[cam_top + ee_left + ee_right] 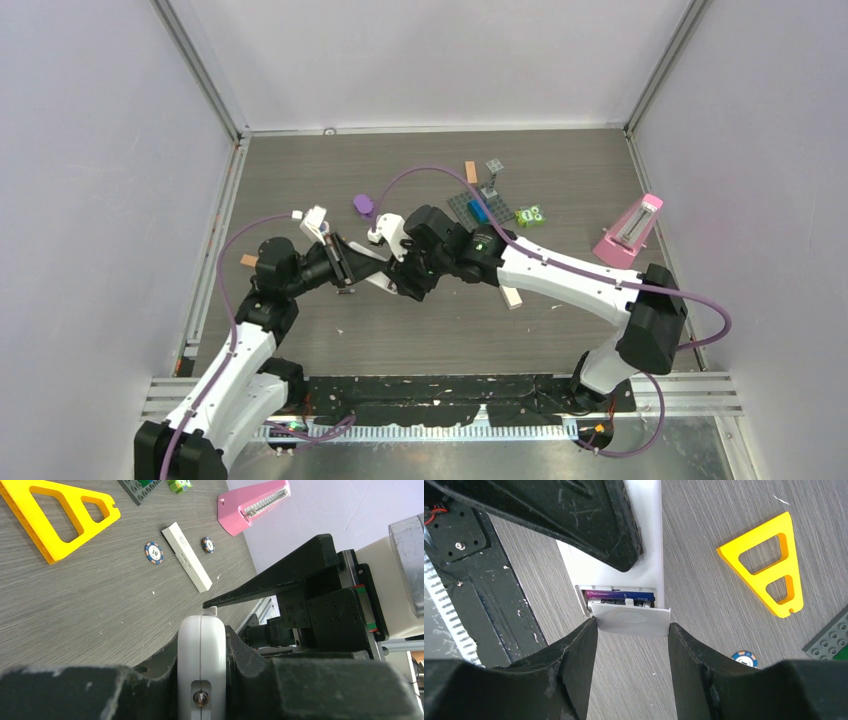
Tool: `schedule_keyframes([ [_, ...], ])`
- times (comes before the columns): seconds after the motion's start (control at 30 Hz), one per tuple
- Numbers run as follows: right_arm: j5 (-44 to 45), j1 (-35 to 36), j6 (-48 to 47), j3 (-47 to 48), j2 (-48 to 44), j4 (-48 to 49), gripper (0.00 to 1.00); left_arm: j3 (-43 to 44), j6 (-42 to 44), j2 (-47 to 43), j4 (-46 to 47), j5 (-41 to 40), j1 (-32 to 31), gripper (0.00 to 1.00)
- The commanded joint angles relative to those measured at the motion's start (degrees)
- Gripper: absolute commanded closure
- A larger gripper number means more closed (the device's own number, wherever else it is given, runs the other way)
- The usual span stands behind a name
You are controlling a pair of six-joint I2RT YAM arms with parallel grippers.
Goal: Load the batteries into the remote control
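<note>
The left gripper [200,650] clamps the remote [646,540]; right gripper [631,626] pinches its cover [630,619]; battery [619,595] lies across the remote.

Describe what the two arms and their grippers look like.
Both arms, left arm and right arm, have white links and black joints, each trailed by a purple cable. The fingers are black, wedge-shaped and scuffed. A green light glows on the right arm.

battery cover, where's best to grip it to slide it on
By its two side edges, coming in from the end of the remote: the battery cover is a thin flat plate lying on its back, as the right tool pinches it now.
</note>
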Motion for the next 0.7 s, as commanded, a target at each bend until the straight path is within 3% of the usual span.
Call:
schedule_keyframes([
  [0.0,1.65,0.83,-3.08,-1.61,-3.69,4.91,0.47,2.36,1.02,-1.66,0.8,0.97,-0.83,1.0],
  [0.67,2.48,3.15,-3.85,0.44,-0.85,3.49,0.48,2.57,2.66,-2.73,-2.06,-1.95,-0.83,1.0],
])
